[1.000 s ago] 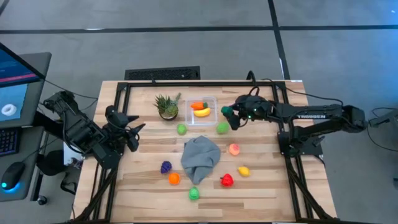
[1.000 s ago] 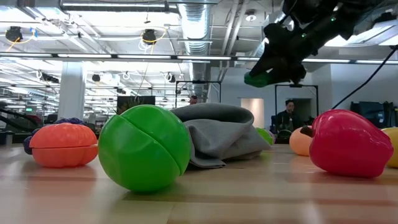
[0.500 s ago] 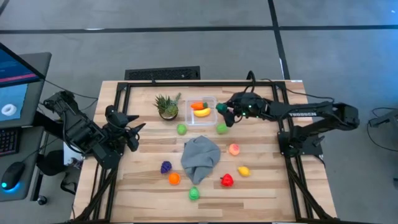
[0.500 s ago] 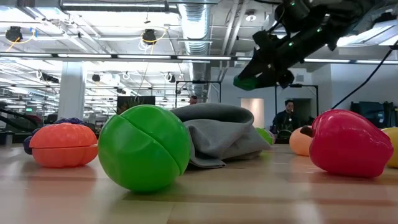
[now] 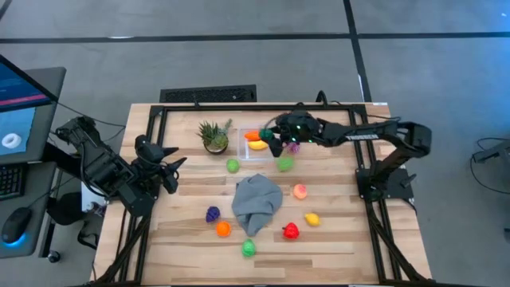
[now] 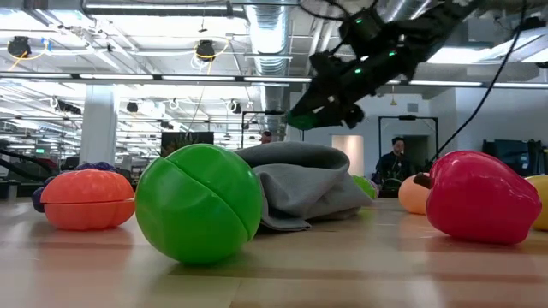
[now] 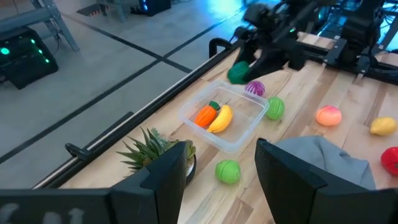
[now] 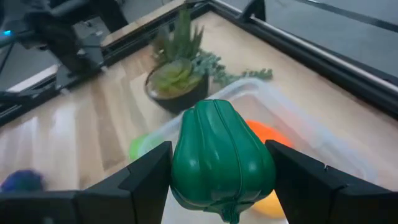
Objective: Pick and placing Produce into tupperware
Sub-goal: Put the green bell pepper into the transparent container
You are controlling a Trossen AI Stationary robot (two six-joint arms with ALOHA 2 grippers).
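Dark-green and glossy, a toy pepper (image 8: 222, 158) sits clamped between the two fingers of the right hand (image 5: 272, 140), which closes on it across its widest bulge. Just beneath and ahead of that hand lies the clear tupperware (image 5: 269, 127), already holding an orange carrot (image 7: 205, 115) and a yellow banana (image 7: 221, 118). Beyond the container from the hand stands the spiky potted plant (image 5: 213, 135).

Judging by its moulded seam and shine, the pepper is hard, hollow plastic: light, stiff and rather slippery. It will not crush, but a rounded shell like this could squirt out of a narrow pinch, so the present hold across the belly looks the safest place; a grip near the tapered tip would likely slide off. Dropped from low over the tupperware it should settle without harm, though it may bounce or roll against the banana.

Behind the hand, on the wooden surface (image 5: 335, 231), more produce waits: a purple-striped piece (image 7: 255, 88) a little way off the container's outer wall, two green balls (image 5: 284, 164) (image 5: 232, 166), a peach (image 5: 300, 190), a lemon (image 5: 311, 218) and a red pepper (image 5: 291, 231), with a grey cloth (image 5: 256, 201) among them.

The left hand (image 5: 169, 169) hangs idle, well apart from the container, its fingers only slightly parted around nothing.
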